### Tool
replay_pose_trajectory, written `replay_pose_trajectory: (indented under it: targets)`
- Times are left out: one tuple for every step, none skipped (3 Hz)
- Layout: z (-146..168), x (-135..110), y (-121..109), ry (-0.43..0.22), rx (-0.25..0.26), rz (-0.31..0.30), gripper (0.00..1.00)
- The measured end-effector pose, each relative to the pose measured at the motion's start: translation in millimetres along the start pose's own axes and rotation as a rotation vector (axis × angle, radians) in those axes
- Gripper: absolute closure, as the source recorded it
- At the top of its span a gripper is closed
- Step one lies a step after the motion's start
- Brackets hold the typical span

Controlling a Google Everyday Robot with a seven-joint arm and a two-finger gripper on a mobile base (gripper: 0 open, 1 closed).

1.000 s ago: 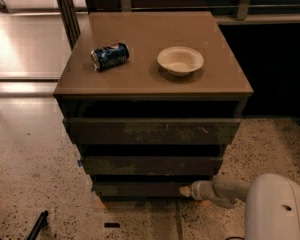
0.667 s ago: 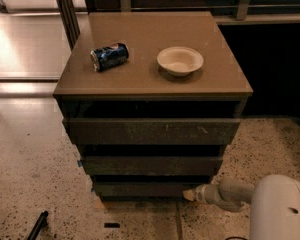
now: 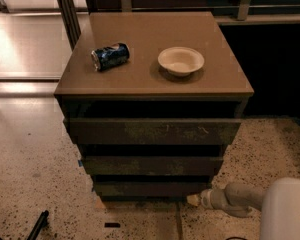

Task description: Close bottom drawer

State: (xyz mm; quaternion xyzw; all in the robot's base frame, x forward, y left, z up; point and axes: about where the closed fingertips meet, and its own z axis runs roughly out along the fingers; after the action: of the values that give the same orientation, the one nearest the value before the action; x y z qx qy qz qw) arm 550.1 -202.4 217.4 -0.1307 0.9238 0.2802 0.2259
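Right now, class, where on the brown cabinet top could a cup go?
Bare: the brown cabinet top's back strip behind the toppled blue can and shallow white bowl, plus the gap between them. Crowded: low down, where the gripper sits at the dark bottom drawer's right corner.

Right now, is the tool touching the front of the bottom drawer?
Cannot tell. In the camera view the tool sits at the lower right corner of the bottom drawer, and neither contact nor a gap shows plainly.
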Motion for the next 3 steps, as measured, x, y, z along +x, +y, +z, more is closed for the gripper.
replay_pose_trajectory:
  targets:
    - [0.1,0.0,0.0,0.0,0.0,0.0,0.58]
    - [0.1,0.0,0.1,0.0,0.0,0.0,0.35]
    - [0.1,0.0,0.1,0.0,0.0,0.0,0.12]
